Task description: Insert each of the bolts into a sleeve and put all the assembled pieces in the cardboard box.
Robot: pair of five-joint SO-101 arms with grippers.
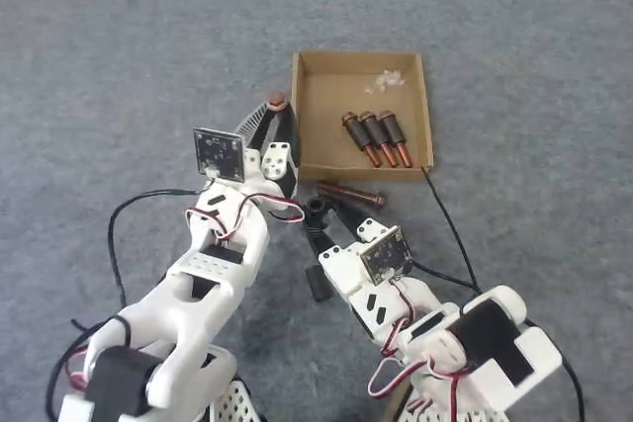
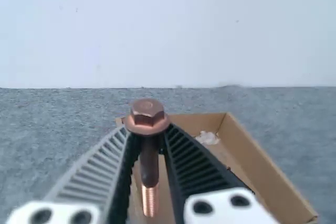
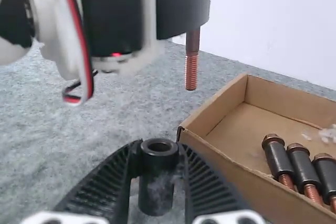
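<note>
Now the left gripper (image 2: 147,129) pinches a bolt (image 2: 149,163) upright just beside the cardboard box (image 1: 297,116), while the right gripper (image 3: 158,153) clamps a black sleeve (image 3: 157,184) upright near its front wall, three assembled pieces (image 1: 377,137) lying inside.

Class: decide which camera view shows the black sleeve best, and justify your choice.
The right wrist view: the sleeve stands upright between the jaws of the right gripper, open bore facing up. The high view shows the sleeve small, from above, beside the cardboard box.
</note>
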